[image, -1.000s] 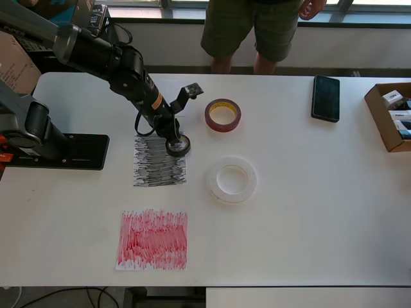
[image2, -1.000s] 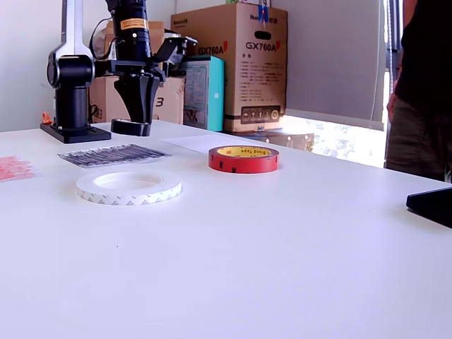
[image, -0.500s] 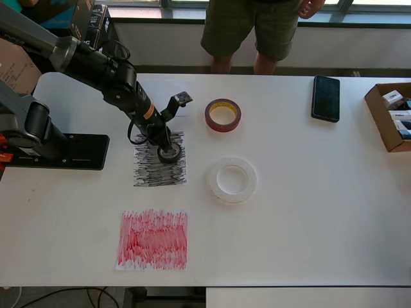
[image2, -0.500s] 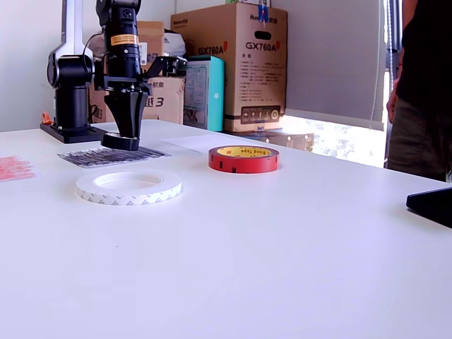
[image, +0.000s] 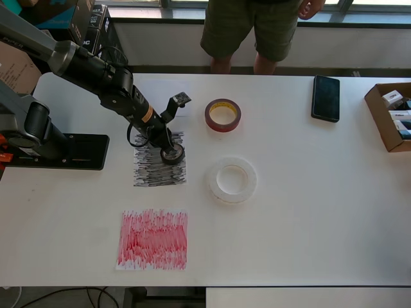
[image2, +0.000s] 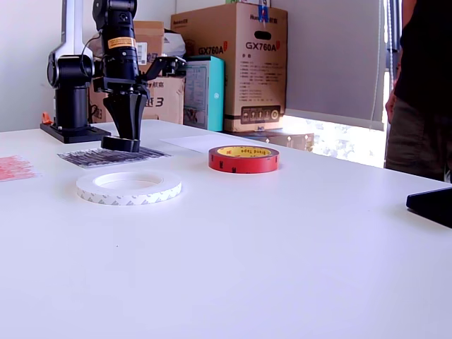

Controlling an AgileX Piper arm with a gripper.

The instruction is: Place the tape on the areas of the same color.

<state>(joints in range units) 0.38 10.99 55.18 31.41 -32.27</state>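
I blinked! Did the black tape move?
Yes. The black roll went from the black-scribbled sheet's upper right edge further onto it, toward the overhead view's left.

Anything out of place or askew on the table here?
Nothing stands out. The gripper holds the black roll on the black-scribbled sheet; red roll and white ring lie flat on bare table.

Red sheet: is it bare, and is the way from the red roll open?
The red sheet lies bare near the table's front edge. From the red roll, the white ring and the gripper holding the black roll on the black sheet crowd the path.
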